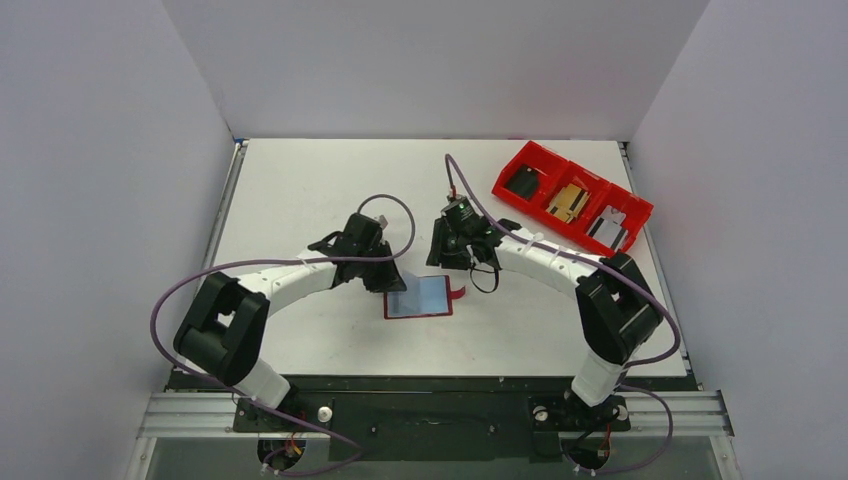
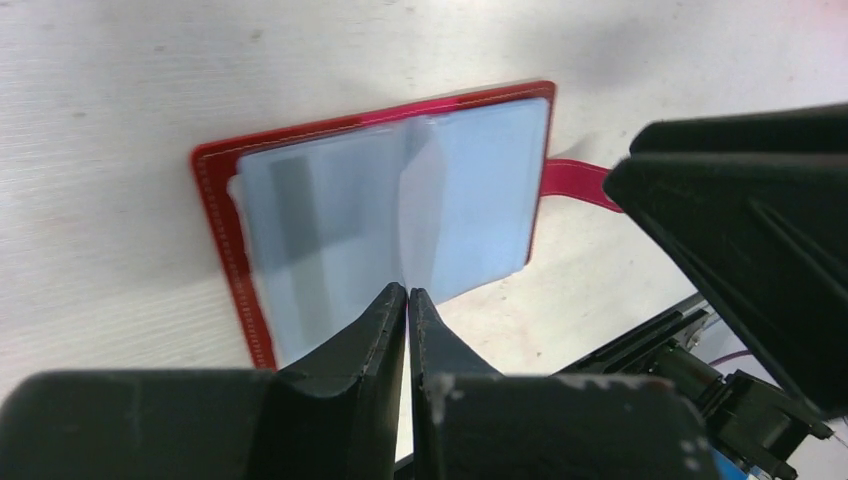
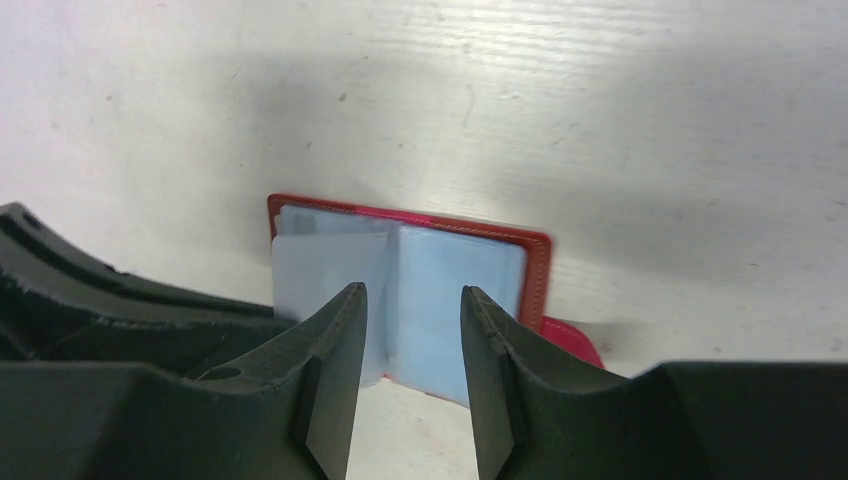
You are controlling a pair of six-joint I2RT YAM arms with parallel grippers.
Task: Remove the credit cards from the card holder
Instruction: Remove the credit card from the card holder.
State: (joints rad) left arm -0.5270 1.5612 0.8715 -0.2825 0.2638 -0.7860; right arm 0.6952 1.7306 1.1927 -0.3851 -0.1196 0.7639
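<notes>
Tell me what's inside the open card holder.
Pale blue-grey plastic sleeves fill both halves of the card holder; the left one shows a dark band. How many are stacked underneath is covered.

Pale grey walls on three sides, white table, even light

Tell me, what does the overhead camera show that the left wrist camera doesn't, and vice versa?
Only overhead: the red three-compartment bin at the far right, with items in it. Only the left wrist: the left hand shut, its tips at the near edge of the card holder, and a grey band on one sleeve. Both: the card holder lying open, pale blue plastic sleeves inside, its red strap sticking out.
</notes>
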